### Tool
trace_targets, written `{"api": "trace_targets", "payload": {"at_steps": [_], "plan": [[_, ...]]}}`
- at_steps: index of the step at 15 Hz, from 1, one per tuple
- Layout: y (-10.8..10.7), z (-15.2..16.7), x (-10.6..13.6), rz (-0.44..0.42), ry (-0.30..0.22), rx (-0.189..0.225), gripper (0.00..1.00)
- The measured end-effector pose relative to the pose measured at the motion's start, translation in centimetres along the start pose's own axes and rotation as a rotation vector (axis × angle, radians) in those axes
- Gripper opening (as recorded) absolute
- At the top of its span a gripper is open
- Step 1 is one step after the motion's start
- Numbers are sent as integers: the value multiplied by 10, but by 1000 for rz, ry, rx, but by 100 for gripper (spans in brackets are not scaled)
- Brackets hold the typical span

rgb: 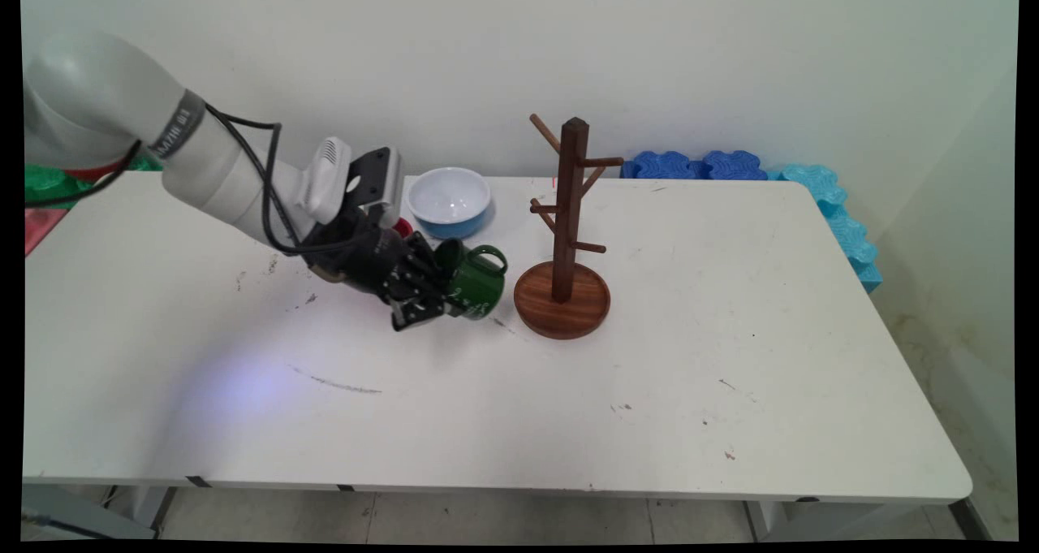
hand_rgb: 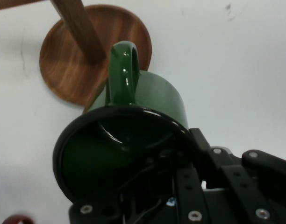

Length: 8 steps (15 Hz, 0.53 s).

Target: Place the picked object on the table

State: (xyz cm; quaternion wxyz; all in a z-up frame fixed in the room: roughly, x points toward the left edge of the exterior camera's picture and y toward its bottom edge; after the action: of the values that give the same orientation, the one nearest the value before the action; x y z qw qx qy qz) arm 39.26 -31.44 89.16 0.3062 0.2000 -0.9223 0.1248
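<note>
Green mug is clamped at its rim by closed fingers, tilted sideways; wooden mug tree is seen just beyond the fingertips, above the desk.

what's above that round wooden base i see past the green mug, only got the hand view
Observer: A dark wooden mug tree: an upright post with several pegs, all bare.
Operator: anything behind the arm
Observer: A white bowl with a blue outside stands on the white table, farther back than the jaws.
Operator: is the mug level
Observer: No, the green enamel mug is tilted in the shut jaws, mouth toward the arm, just left of the tree's base.
</note>
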Motion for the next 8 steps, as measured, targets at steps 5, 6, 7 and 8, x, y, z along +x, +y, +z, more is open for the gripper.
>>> {"api": "trace_targets", "payload": {"at_steps": [5, 6, 7, 8], "plan": [[-11, -14, -11, 65, -71, -11, 0], [-13, -17, -14, 81, -89, -13, 0], [-14, -20, -16, 95, -105, -15, 0], [-16, -23, -19, 112, -123, -17, 0]]}}
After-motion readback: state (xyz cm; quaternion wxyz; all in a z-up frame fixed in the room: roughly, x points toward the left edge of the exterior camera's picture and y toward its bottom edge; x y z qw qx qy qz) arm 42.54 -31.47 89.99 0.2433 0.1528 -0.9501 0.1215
